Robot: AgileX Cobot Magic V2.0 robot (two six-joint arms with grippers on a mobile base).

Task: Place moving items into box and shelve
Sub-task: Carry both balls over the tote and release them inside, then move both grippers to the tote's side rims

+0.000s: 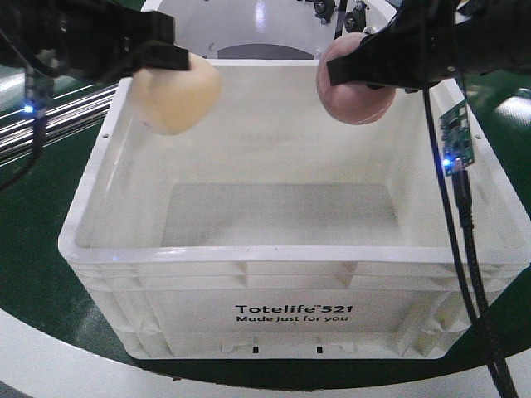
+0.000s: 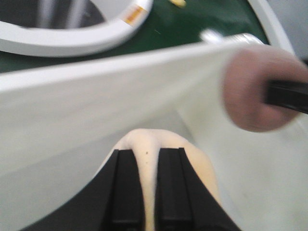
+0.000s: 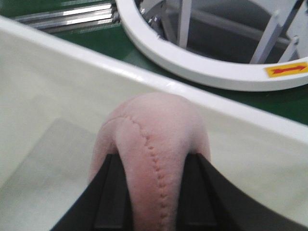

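Over the open top of the big white box, which is set on a green surface with its printed side toward the front camera, two soft balls are held in the air above the rear half. The pale yellow ball is clamped by the left gripper near the left wall. The pink ball is squeezed by the right gripper near the right wall, well apart from the first. Both are pinched so deeply that plush bulges past the black fingers. The step in hand is judged to be the release. Each ball would best be lowered inside the rim before the jaws are parted, so that a bounce off a wall and out is avoided.
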